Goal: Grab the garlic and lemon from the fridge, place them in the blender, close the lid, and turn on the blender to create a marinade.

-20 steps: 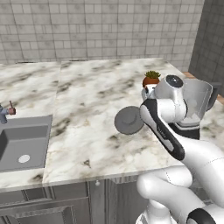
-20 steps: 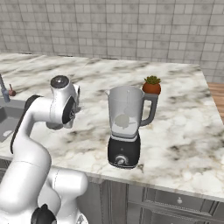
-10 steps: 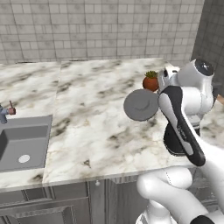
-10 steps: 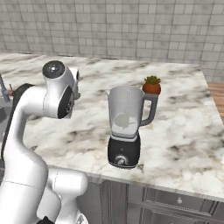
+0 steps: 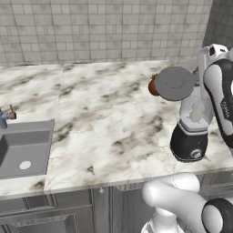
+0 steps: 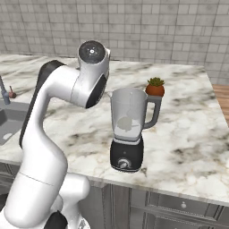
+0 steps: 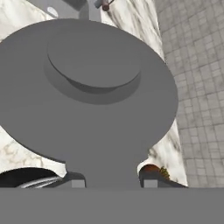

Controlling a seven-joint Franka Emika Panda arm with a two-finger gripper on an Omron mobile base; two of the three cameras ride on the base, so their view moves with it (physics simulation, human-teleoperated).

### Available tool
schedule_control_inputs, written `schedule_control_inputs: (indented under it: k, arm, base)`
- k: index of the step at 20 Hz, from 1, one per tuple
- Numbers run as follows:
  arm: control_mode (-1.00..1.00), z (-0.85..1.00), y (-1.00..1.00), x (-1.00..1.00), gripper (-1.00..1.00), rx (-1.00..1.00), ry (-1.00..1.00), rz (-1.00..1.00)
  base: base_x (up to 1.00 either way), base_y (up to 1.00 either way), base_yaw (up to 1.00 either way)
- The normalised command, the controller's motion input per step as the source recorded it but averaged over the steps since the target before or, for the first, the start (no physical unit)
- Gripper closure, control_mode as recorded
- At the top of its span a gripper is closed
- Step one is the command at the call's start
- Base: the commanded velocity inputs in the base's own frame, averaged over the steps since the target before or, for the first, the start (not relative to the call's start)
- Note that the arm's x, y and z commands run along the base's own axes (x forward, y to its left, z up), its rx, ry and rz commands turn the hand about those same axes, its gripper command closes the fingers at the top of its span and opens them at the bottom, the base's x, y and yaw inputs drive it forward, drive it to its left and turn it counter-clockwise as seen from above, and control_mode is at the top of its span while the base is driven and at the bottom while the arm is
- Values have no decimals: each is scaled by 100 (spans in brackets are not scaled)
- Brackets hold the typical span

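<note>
Dark grey round lid (image 7: pixel 87 96), raised centre disc, pinched between the jaws.

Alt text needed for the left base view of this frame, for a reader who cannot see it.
A white robot arm holds the dark grey round lid in the air beside the blender, which stands on a marble counter. A small potted plant peeks from behind the lid, and a sink sits at the left.

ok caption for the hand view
Fingers pinch the tab of the dark grey lid, carried above the marble counter.
</note>
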Motion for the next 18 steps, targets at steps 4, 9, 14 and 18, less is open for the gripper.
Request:
schedule_control_inputs:
  k: [4, 9, 14, 18]
  arm:
    - [-100, 35, -73, -1, 100, 14, -1, 0]
    - [-100, -22, -66, -3, 100, 12, 0, 0]
    - [-100, -26, -43, 0, 100, 6, 0, 0]
    - [-100, -19, -14, 0, 100, 1, 0, 0]
  base:
    - [0, 0, 0]
    - [0, 0, 0]
    - [0, 0, 0]
    - [0, 0, 0]
